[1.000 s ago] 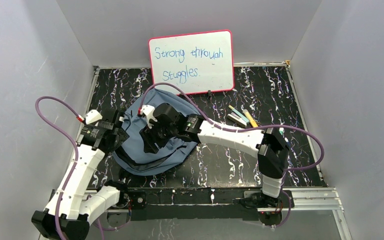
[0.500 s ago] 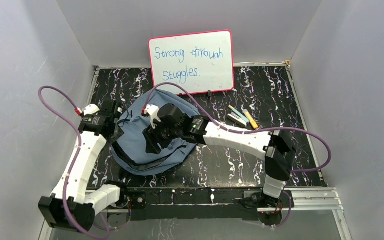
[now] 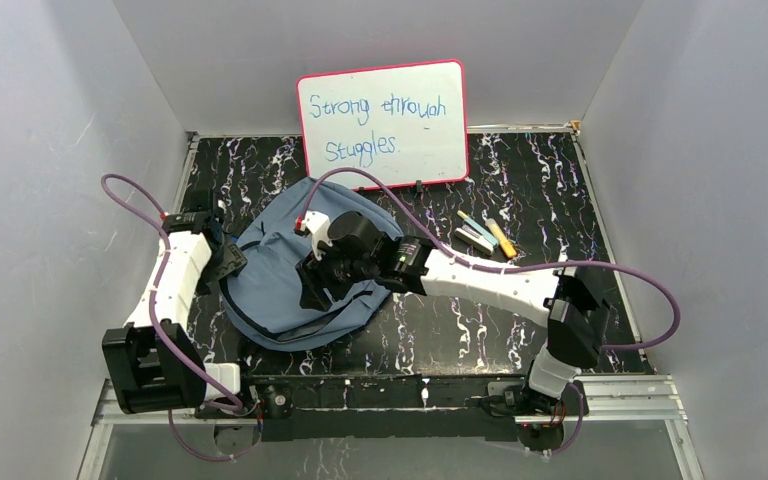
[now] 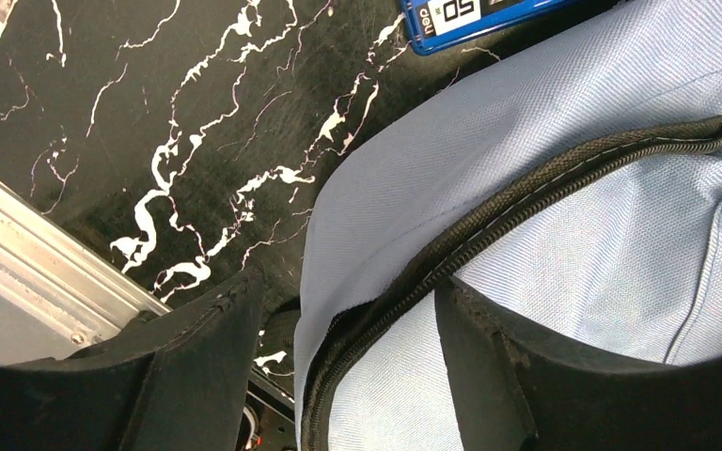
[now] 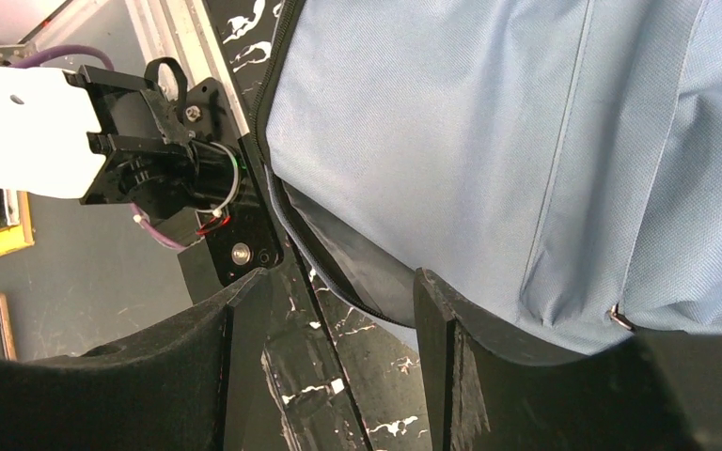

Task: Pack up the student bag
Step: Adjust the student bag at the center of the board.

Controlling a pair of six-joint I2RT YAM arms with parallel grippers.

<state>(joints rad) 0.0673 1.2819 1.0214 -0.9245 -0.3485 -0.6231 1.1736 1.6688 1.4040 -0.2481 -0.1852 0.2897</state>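
Nearest, at 6 o'clock, the two arms rise from the front edge of the table (image 3: pixel 560 200). The left gripper (image 4: pixel 343 305) sits at the 9 o'clock rim of the bag (image 3: pixel 270 295) and is released. Its fingers (image 4: pixel 197 371) stand apart astride that rim, with the dark zipper (image 4: pixel 526 193) running between them. A strip of bare table shows between one finger and the cloth, so nothing is clamped. The right arm reaches in from 4 o'clock, and the right gripper (image 5: pixel 338 282) hangs over the bag's middle. It is released too: its jaws stand apart, with table and the bag's zipper-lined edge showing in the gap. One of its fingers is over the blue fabric, but whether it touches the cloth cannot be told. The bag is grey-blue, soft and rounded. It lies flat on the black, white-veined table, at about 9 o'clock from the table's middle. In the left wrist view a blue thing (image 4: pixel 475 14) with a white label lies just beside the bag's edge; what it is cannot be told. At 3 o'clock from the bag, and apart from it, a few markers (image 3: pixel 485 237) lie together. Farthest, at 12 o'clock, the pink-framed whiteboard (image 3: pixel 382 120) stands against the back wall just beyond the bag. It carries blue handwriting.
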